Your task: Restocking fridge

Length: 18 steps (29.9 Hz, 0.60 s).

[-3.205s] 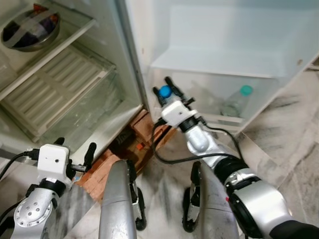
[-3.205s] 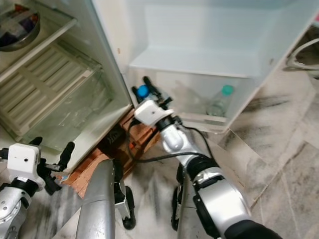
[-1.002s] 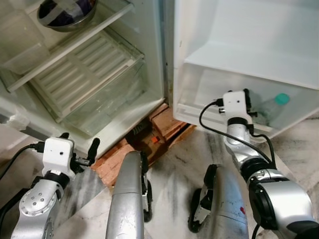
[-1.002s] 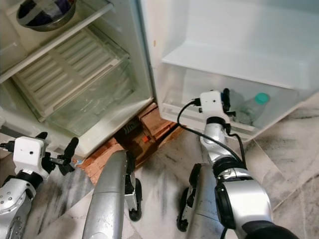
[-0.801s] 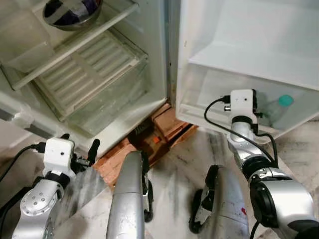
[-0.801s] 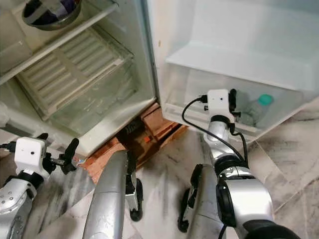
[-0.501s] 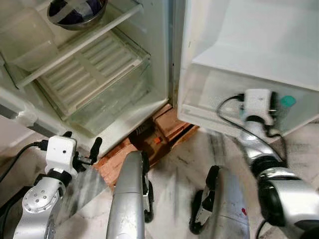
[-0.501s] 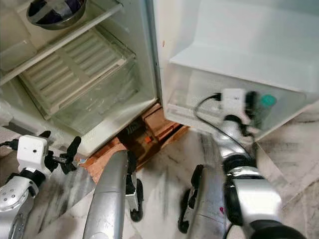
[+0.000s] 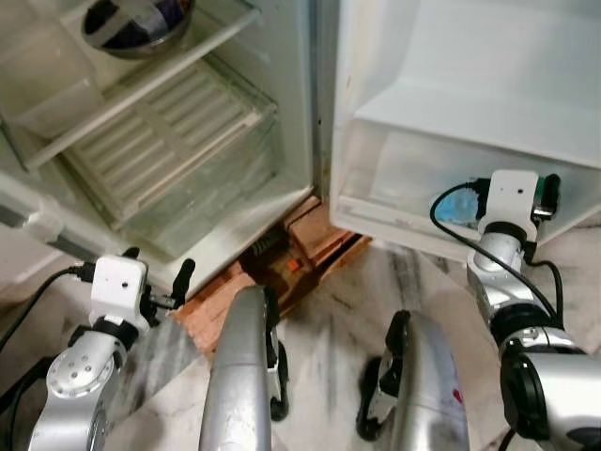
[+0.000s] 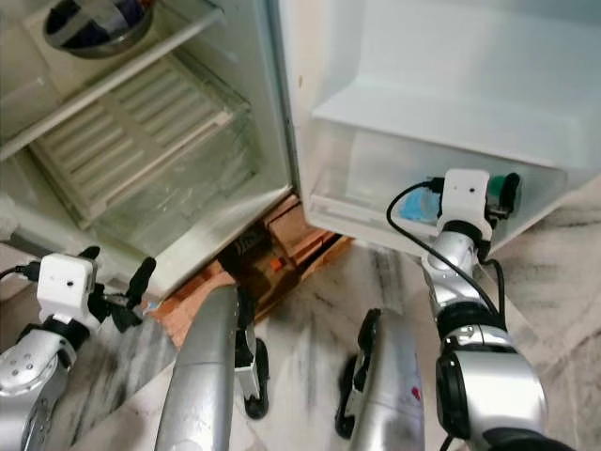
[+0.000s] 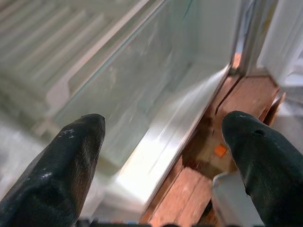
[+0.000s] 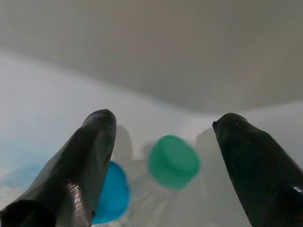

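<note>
Right gripper [image 12: 168, 156] spread wide, empty; two blurred bottle caps, green [image 12: 173, 161] and blue [image 12: 112, 193] at seven o'clock, bottles hidden

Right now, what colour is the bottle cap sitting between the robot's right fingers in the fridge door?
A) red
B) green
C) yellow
B, the right wrist view shows a green cap in the open gap between the right gripper's two black fingers, with a blue cap beside it.

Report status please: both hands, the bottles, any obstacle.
Right hand open at the door bin, holding nothing. Green-cap bottle and blue-cap bottle standing in the bin. Left hand open, idle, low by the fridge. No obstacle seen.
</note>
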Available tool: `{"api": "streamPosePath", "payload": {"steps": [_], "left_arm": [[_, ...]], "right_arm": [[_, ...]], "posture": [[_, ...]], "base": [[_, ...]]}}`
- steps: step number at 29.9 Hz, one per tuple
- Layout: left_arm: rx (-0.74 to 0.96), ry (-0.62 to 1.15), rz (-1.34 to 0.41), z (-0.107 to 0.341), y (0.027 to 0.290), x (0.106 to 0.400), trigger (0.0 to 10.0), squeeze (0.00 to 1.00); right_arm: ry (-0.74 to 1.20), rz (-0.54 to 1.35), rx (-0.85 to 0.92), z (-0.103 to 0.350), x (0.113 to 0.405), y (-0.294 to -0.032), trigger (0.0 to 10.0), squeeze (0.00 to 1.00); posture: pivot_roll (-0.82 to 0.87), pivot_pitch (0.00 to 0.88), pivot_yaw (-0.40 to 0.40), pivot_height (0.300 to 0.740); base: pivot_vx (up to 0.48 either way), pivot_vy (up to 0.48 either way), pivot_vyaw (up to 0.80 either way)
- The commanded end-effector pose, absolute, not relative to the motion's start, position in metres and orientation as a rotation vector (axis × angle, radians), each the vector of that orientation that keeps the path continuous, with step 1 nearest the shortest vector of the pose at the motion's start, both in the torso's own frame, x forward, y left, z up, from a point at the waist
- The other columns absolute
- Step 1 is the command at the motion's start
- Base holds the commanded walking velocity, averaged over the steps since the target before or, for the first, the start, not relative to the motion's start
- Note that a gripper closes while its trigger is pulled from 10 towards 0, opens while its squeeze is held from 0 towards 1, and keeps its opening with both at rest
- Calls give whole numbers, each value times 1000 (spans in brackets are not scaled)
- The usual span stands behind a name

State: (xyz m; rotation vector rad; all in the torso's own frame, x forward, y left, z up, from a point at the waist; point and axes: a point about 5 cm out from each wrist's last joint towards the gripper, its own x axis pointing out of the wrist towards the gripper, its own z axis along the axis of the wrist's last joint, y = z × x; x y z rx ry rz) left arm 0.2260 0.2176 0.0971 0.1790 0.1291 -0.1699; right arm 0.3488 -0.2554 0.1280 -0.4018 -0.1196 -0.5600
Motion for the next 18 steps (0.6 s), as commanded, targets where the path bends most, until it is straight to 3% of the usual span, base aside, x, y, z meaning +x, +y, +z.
{"api": "streamPosePath", "payload": {"steps": [1,10,12,16,18], "left_arm": [[183,157,-171,90,219,223,10000,0],[179,147,-164,89,219,226,10000,0],[177,145,-158,88,219,227,10000,0],[173,146,-152,87,219,228,10000,0],[171,147,-149,86,218,229,10000,0]], "right_arm": [[-110,-534,-402,121,346,-251,10000,941],[-163,-482,-375,129,352,-235,10000,906],[-187,-449,-335,133,354,-229,10000,820],[-216,-401,-302,137,355,-221,10000,773],[-253,-324,-269,141,355,-209,10000,690]], "posture": [[256,205,87,567],[257,188,81,567],[252,183,77,567],[237,174,70,567],[229,169,66,567]], "base": [[0,0,0],[0,0,0],[0,0,0],[0,0,0],[0,0,0]]}}
